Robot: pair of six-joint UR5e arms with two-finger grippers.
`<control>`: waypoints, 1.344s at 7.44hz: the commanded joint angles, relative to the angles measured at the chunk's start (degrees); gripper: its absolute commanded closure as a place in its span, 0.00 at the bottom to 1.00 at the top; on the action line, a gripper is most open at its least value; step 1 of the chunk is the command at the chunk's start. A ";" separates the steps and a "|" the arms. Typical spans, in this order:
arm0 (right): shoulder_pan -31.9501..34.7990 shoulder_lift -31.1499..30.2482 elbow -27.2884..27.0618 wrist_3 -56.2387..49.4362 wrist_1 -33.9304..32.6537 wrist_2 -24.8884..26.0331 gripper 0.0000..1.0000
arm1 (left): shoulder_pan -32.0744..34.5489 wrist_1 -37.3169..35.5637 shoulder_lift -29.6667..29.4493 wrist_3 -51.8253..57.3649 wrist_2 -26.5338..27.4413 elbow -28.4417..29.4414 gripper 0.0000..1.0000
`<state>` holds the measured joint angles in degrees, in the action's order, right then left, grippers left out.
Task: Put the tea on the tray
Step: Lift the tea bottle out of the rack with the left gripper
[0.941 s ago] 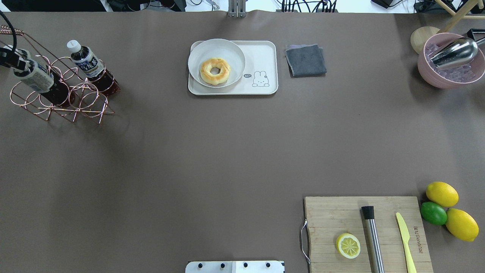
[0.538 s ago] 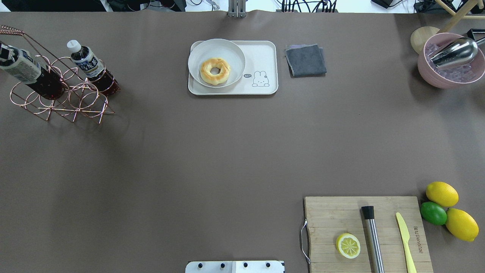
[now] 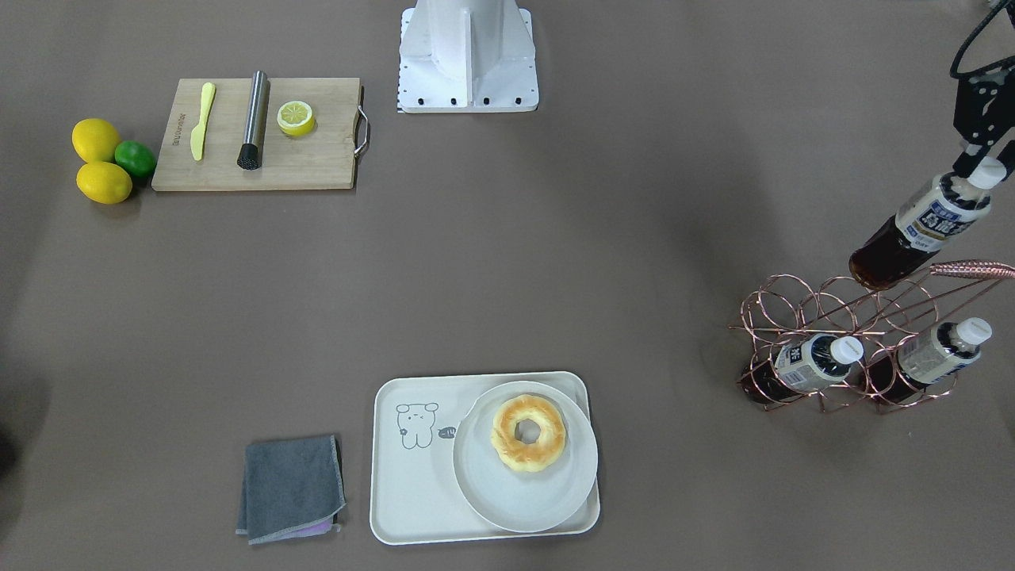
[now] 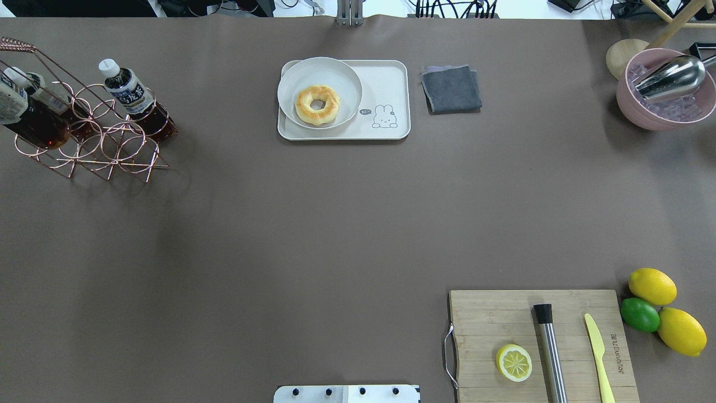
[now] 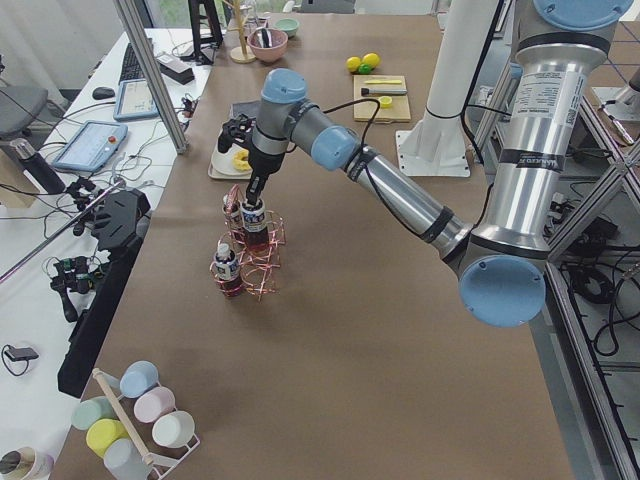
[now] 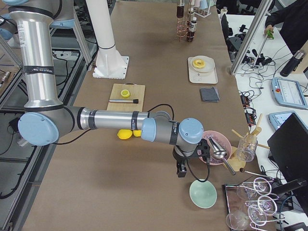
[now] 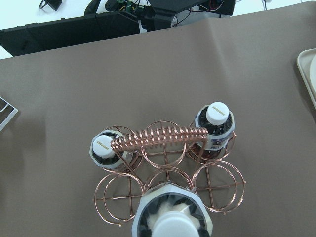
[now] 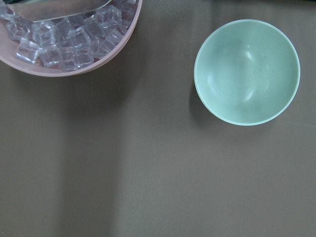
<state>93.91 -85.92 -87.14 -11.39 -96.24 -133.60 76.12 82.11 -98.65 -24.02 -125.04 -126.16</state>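
Note:
My left gripper (image 3: pixel 983 162) is shut on the white cap of a tea (image 3: pixel 920 230) bottle, which hangs tilted above the copper wire rack (image 3: pixel 833 317). In the overhead view the held tea (image 4: pixel 25 115) sits at the far left edge and the gripper itself is cut off. Two more tea bottles (image 3: pixel 809 361) (image 3: pixel 936 357) stand in the rack. The cream tray (image 3: pixel 412 484) (image 4: pixel 386 84) lies at the table's far middle, with a white plate (image 3: pixel 547 492) and a donut (image 3: pixel 529 433) on it. My right gripper (image 6: pixel 182 171) shows only in the right side view, so whether it is open or shut I cannot tell.
A grey cloth (image 4: pixel 451 89) lies beside the tray. A pink bowl of ice with a metal scoop (image 4: pixel 665 89) stands at the far right, near a green bowl (image 8: pixel 247 71). A cutting board (image 4: pixel 503 319) holds a lemon half, muddler and knife, with lemons and a lime (image 4: pixel 640 314) alongside.
The held tea has risen out of its rack ring and shifted toward the overhead view's left edge. Another bottle behind it has come into sight. The rack has stayed put.

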 commanded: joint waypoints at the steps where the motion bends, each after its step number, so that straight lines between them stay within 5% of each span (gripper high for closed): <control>1: 0.05 -0.73 0.13 -0.03 0.00 -0.26 0.00 | -1.83 -9.31 0.13 -2.06 -0.55 -8.55 1.00; 5: 0.05 -1.18 0.40 -0.03 0.09 -0.88 0.00 | -19.29 -12.64 -9.42 -23.92 6.45 -9.10 1.00; 7: 0.05 -1.00 0.48 -0.03 0.09 -0.88 0.00 | -29.56 -23.44 -26.24 -34.80 14.42 -3.52 1.00; 10: 0.05 -0.82 0.49 -0.03 0.09 -0.88 0.00 | -39.25 -23.66 -37.12 -46.35 21.04 5.04 1.00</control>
<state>93.93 -86.75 -86.63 -11.43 -96.18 -134.47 42.58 58.90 -130.41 -64.30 -108.21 -125.14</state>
